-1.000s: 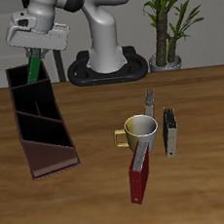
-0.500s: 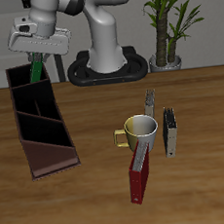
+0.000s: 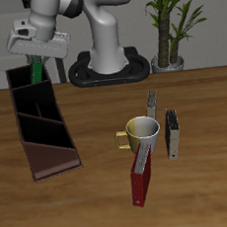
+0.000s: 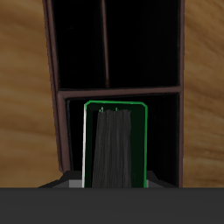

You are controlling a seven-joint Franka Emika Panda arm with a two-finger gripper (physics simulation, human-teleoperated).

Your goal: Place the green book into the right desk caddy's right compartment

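Item: green book [image 3: 34, 69], thin hardcover, dark grey page edges. Location: hanging on end from the gripper [image 3: 36, 56], directly above the back end of the right desk caddy [image 3: 40, 128], clear of the bench [image 3: 201, 176].

Hold: the jaws are pinching the green book at its upper end; the fingers themselves are mostly hiding behind the gripper body.

Key relation: the book is lying straight below the jaws, and the right compartment [image 4: 118, 136] is sitting straight below the book. In the wrist view the book [image 4: 114, 144] is framing itself inside that small end section, between its walls and short of the partition that is dividing it from the middle section. The coming move is judged to be a plain descent, with little sideways correction needed.

Orientation: the long axis is running close to vertical, leaning slightly in the exterior view; the free lower end is pointing down into the caddy. The broad faces are appearing roughly parallel to the caddy's long walls.

Contact: whether the lower edge is already passing the caddy rim cannot be told.

Caddy: the sloped reddish-brown panel is lying at the opposite end from the book.
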